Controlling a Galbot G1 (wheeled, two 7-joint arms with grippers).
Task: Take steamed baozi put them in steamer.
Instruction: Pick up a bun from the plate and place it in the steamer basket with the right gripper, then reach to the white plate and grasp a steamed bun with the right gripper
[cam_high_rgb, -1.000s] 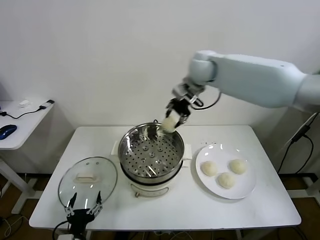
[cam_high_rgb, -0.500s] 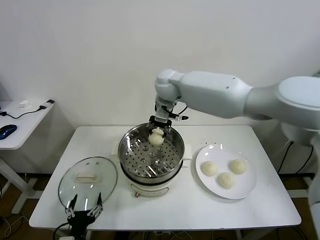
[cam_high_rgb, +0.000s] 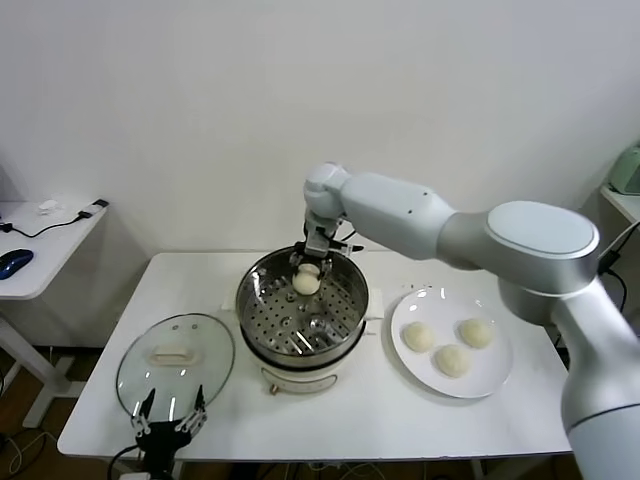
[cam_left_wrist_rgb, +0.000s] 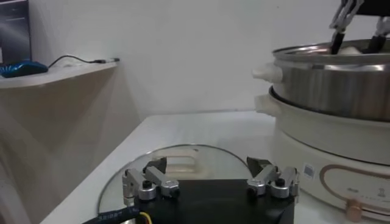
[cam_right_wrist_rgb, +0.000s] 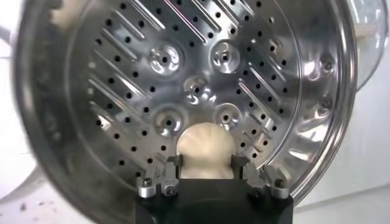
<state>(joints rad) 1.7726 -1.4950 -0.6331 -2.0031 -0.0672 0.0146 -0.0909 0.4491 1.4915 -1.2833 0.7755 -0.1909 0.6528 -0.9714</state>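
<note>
The left gripper (cam_high_rgb: 168, 425) sits parked at the table's (cam_high_rgb: 380, 420) near edge, jaws open, just before the glass lid (cam_high_rgb: 175, 360). In the middle, the right gripper (cam_high_rgb: 308, 272) reaches down inside the steamer (cam_high_rgb: 302, 310), jaws opening around a baozi (cam_high_rgb: 306, 282) over the far part of the perforated basket. Three more baozi (cam_high_rgb: 452, 346) lie on the plate (cam_high_rgb: 490, 385) to the right.

Steamer (cam_high_rgb: 302, 318) centre of table (cam_high_rgb: 520, 425); lid (cam_high_rgb: 175, 358) left, plate (cam_high_rgb: 452, 355) with three baozi (cam_high_rgb: 452, 360) right.
</note>
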